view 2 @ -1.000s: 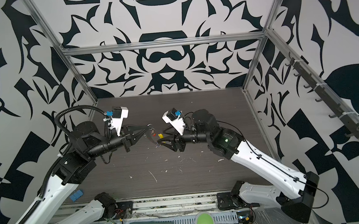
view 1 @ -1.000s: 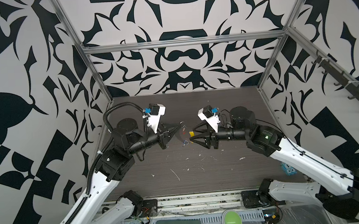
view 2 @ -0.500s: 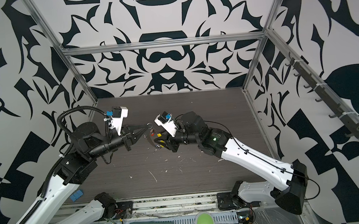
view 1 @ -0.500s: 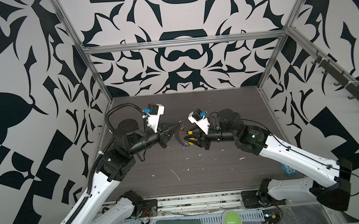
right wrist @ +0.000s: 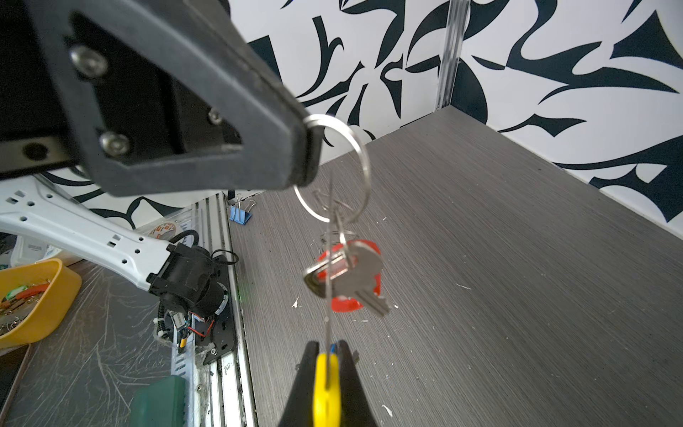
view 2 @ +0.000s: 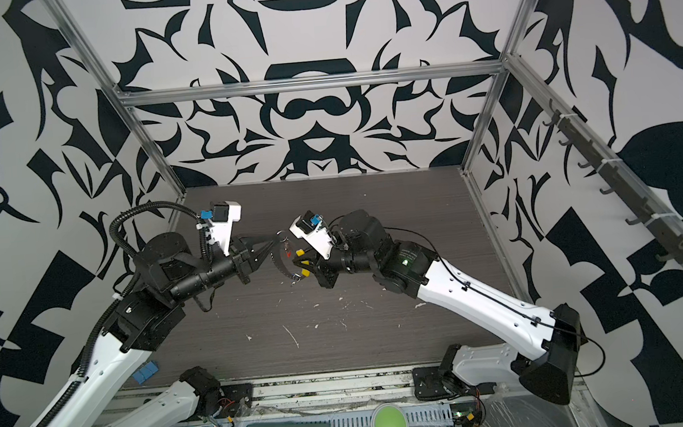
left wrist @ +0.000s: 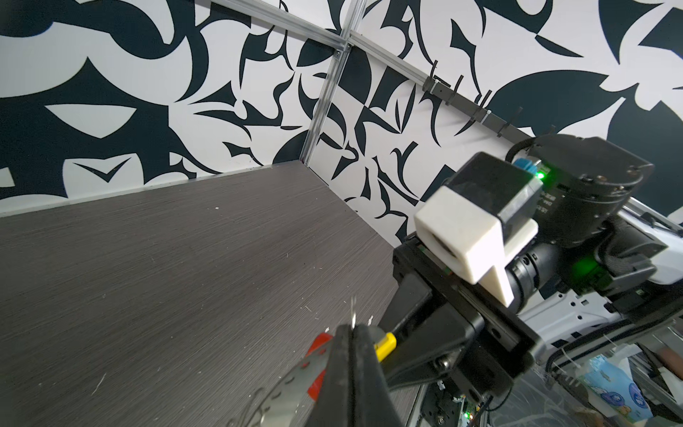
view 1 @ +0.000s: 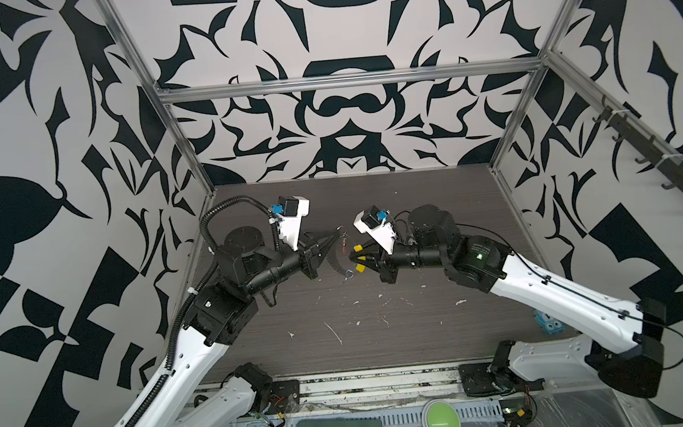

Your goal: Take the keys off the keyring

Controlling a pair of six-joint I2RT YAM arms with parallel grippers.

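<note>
The 2 arms rise from their bases, bend at the elbow and reach toward each other with forearms roughly level. The left pincer (view 1: 336, 235) is clamped tight, tip aimed at the right pincer (view 1: 351, 258). The right pincer's jaws are pressed together too. The 2 tips sit near each other, apart.

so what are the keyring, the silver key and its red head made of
keyring: polished metal, probably steel; bright mirror-like glints.
key: silver metal, with a duller brushed look.
red head: likely plastic; saturated colour, soft sheen.
</note>
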